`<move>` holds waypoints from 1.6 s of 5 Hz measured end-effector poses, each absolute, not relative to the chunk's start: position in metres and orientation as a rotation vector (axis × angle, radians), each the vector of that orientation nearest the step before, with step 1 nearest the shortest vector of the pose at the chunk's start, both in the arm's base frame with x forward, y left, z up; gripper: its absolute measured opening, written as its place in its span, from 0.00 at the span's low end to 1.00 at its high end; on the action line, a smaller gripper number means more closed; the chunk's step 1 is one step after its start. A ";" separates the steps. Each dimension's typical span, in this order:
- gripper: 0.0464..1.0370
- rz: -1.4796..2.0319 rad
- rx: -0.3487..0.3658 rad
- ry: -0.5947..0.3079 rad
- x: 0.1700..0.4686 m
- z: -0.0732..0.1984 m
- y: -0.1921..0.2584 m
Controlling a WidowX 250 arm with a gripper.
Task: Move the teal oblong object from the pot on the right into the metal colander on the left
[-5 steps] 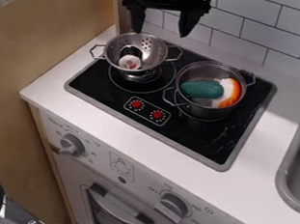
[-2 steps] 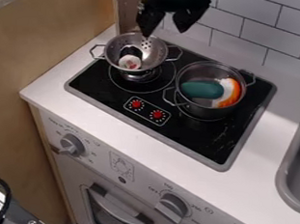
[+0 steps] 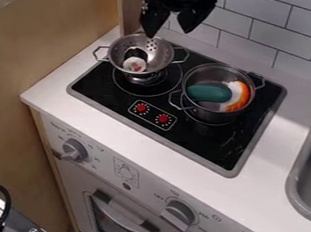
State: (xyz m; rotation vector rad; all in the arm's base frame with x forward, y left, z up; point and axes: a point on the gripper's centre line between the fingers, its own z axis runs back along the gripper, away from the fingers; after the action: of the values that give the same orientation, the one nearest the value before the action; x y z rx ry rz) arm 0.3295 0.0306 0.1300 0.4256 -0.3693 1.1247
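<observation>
My gripper (image 3: 169, 32) is positioned at the rear of the stove (image 3: 197, 150), near the tile wall (image 3: 255, 36). Its two fingers stand apart with a moderate gap, and nothing is held between them. The fingertips point down; one overlaps the rear rim of the colander (image 3: 164, 52) in the view, but contact cannot be confirmed. The nearest loose item is the roll (image 3: 134, 64), a small round piece with a white face, a reddish centre and a black side. It rests inside the colander, forward of the gripper and offset to the left of the view. Its white face is toward the front and its black side toward the rear, so its axis runs roughly front to rear. The colander's rear rim and wall lie between the fingertips and the roll. A handle extends from each side of the colander. The pot (image 3: 216, 116) is located to the right and farther forward, well apart from the gripper. It contains a teal oblong (image 3: 210, 92), with its long axis across the view, and a curved orange-and-white piece (image 3: 238, 96) beside it. Two red knobs are set ahead of the burners; the sink (image 3: 304, 173) is recessed in the counter (image 3: 270, 168) at far right.
</observation>
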 end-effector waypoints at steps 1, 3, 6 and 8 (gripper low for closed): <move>0.96 1.140 0.426 -0.370 0.329 0.130 0.029; 0.96 1.454 0.396 -0.391 0.333 0.108 -0.029; 0.96 1.541 0.095 -0.507 0.356 0.071 -0.061; 0.96 1.528 0.126 -0.529 0.356 0.059 -0.055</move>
State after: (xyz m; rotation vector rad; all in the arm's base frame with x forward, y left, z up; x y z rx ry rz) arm 0.3564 -0.0548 0.0589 0.1264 -0.5292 1.5279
